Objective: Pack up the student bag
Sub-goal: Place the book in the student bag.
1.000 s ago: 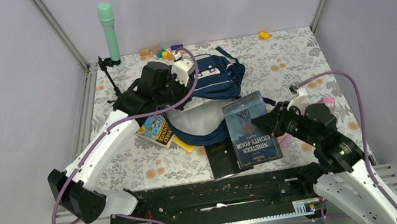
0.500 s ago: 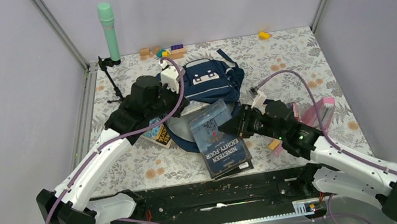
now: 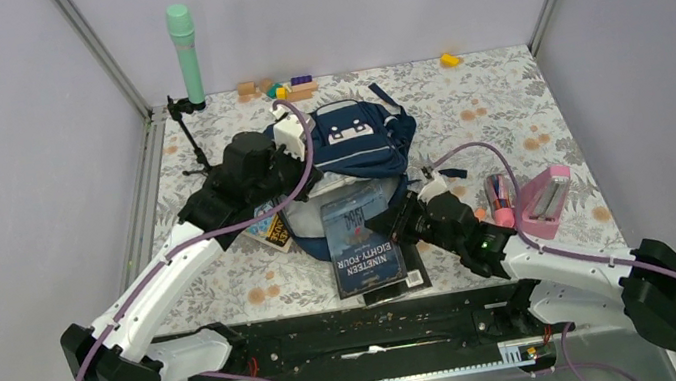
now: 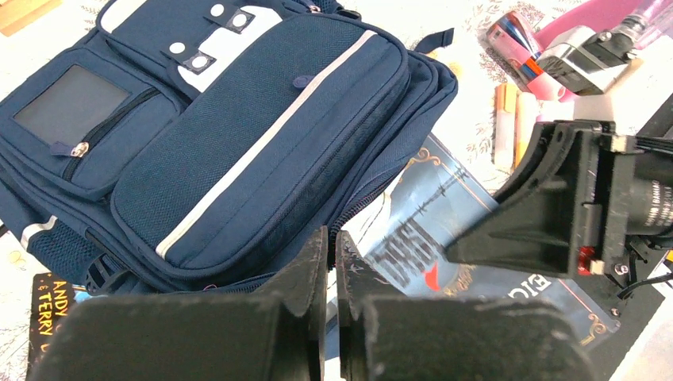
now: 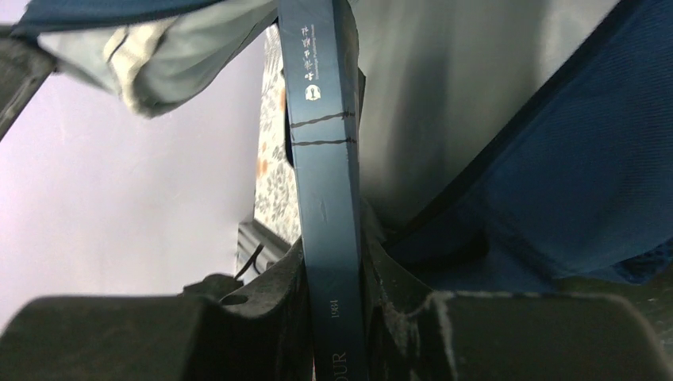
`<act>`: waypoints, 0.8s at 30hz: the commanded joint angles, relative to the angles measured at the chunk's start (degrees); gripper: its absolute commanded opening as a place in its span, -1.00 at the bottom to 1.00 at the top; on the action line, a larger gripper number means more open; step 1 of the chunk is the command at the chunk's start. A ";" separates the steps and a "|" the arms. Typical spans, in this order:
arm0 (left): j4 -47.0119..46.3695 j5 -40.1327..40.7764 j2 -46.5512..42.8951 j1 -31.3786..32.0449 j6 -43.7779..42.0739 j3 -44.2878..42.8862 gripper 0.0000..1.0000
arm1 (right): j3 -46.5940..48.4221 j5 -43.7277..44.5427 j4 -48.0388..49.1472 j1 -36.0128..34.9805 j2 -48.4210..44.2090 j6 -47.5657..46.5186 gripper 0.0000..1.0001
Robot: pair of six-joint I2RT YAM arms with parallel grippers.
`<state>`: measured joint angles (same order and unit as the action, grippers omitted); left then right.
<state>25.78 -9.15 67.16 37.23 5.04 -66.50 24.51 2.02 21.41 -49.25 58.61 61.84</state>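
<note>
Student bag [image 3: 364, 151] — navy fabric with pale stripes, lying flat at the middle of the counter [image 3: 502, 95], slightly to the far side. The front pocket with its white patch faces up. The mouth opens toward the near edge and shows pale lining.

Left claw [image 4: 331, 238]: fingers pressed together on the raised upper rim of the bag's mouth, pinching its edge. The right wrist view shows a flap of pale lining held up at that side.

Right claw [image 5: 333, 246]: closed on a blue hardback book [image 3: 367, 242], gripping it across its thickness, one finger on each cover. The title "Nineteen Eighty-Four" is legible from above.

Blue book, position: its far end lies within the bag's mouth, over the pale lining. Its near end is held above a flat black item [image 3: 406, 279], which lies on the counter near the arm bases.

Paperback, yellow and blue cover [image 3: 268, 227]: on the counter just left of the bag's mouth, partly under the left arm.

Pink case [image 3: 543, 202]: right of the right arm, open side up. A clear pouch of pens [image 3: 498, 195] sits just beside it on its left.

Green tube [image 3: 186, 56]: upright at the far left corner, on a black stand.

Small coloured blocks [image 3: 288, 87] — clustered at the far edge, beyond the bag. A single yellow piece [image 3: 448, 60] lies apart, farther right along the same edge.
</note>
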 commanded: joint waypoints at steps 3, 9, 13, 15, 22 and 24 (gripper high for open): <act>-8.12 0.15 -3.55 0.65 0.05 -0.48 -1.00 | -0.61 11.49 10.63 0.13 2.43 3.18 -1.00; -8.03 0.14 -3.70 0.65 -0.29 -0.42 -1.00 | 0.81 11.07 17.80 2.62 8.41 3.10 -1.00; -8.03 0.04 -3.40 0.73 -0.30 -0.46 -1.00 | 2.40 10.56 24.73 5.49 13.51 2.61 -1.00; -8.03 -0.03 -3.36 0.74 -0.31 -0.41 -1.00 | 3.71 10.36 28.60 6.53 16.28 1.95 -1.00; -7.77 -0.14 -3.26 0.98 -0.37 -0.44 -1.00 | 8.03 11.87 39.69 7.00 26.09 0.12 -1.00; -7.70 0.06 -3.26 1.12 -0.51 -0.54 -1.00 | 8.58 13.44 39.82 7.02 27.26 -2.11 -0.91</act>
<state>25.52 -8.69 66.67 37.58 4.56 -65.95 28.60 9.72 47.64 -42.89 84.38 63.66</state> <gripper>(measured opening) 0.013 0.256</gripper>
